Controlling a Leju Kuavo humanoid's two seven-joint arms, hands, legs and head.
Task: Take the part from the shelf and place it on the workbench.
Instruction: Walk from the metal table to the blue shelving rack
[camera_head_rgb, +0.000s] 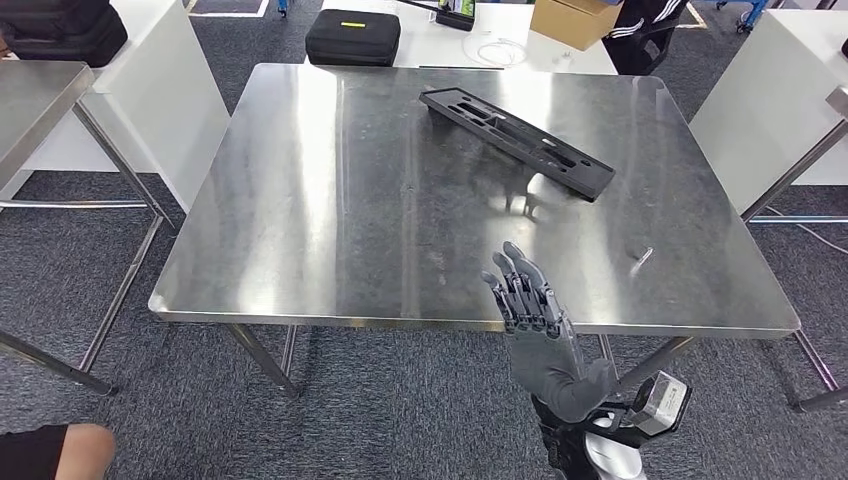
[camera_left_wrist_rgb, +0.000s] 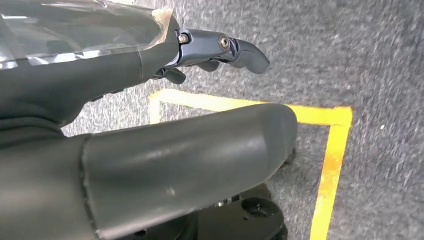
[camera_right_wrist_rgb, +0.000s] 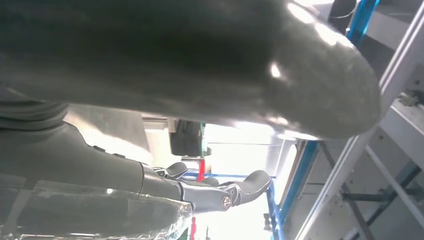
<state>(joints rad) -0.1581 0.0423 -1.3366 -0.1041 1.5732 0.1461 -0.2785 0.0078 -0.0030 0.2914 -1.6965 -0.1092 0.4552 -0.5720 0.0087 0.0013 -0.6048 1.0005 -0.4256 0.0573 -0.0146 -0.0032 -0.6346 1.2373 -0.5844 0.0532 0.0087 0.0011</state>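
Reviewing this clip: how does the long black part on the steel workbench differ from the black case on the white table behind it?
The black part is long, flat and narrow with cut-out slots; the black case is squat, blocky and closed. The part lies diagonally on the steel workbench; the case sits square on the white table beyond. The case carries a small yellow-green label; the part shows none. Both are black and untouched.

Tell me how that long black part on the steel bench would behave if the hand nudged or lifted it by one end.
The black part looks like a flat, slotted plastic moulding, so probably light and fairly stiff. Lying flat, it cannot roll or tip. On the polished workbench a nudge would likely make it slide and pivot. Lifted by one end, its length may make it droop or twist in the right hand.
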